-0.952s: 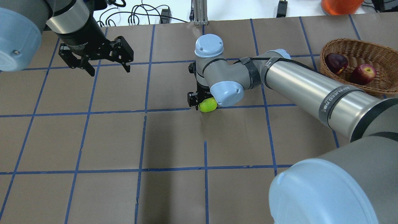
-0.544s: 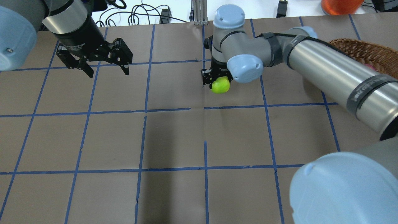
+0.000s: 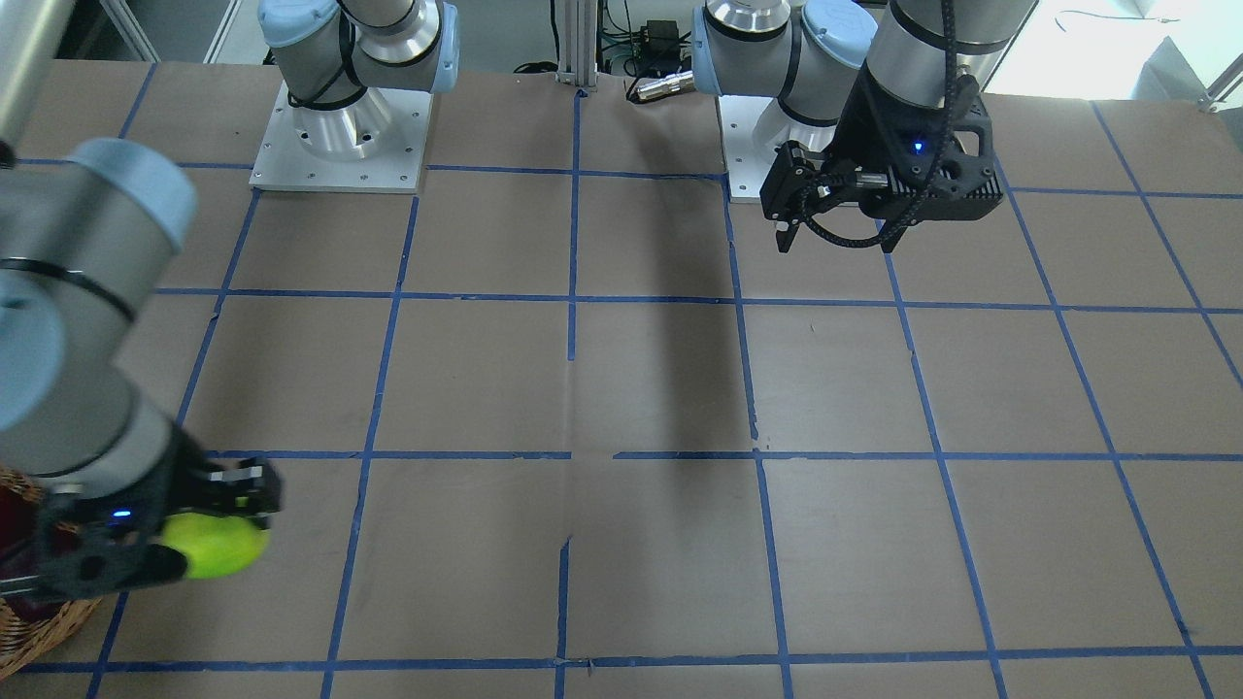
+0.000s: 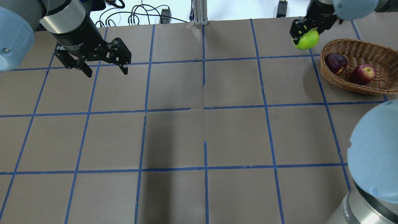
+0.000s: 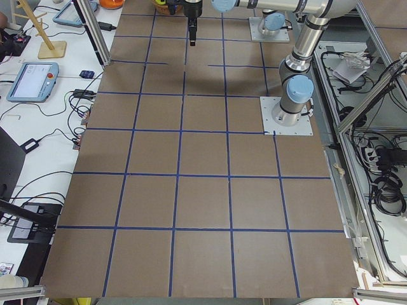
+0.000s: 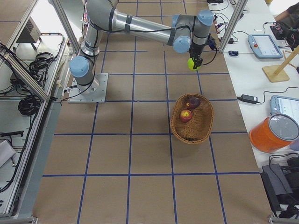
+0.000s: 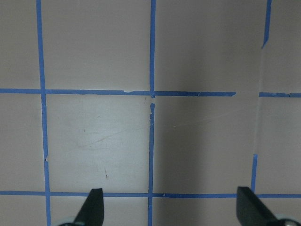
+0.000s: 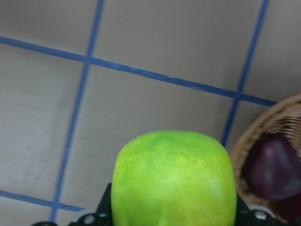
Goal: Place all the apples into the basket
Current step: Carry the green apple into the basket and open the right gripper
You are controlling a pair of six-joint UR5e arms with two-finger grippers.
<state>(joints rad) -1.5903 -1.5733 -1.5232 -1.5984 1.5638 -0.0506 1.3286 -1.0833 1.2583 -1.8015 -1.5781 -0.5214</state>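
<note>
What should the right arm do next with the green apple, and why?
Probably carry the green apple sideways over the basket before releasing. The right gripper holds it raised beside the rim, not yet above it; the maroon apple and red apple already lie inside.

L gripper (image 5: 192,38) hangs over blue-taped table (image 5: 203,190).

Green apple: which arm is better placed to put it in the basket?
Right. The right gripper holds the green apple near the basket; the left gripper hangs open, empty, far off.
</note>
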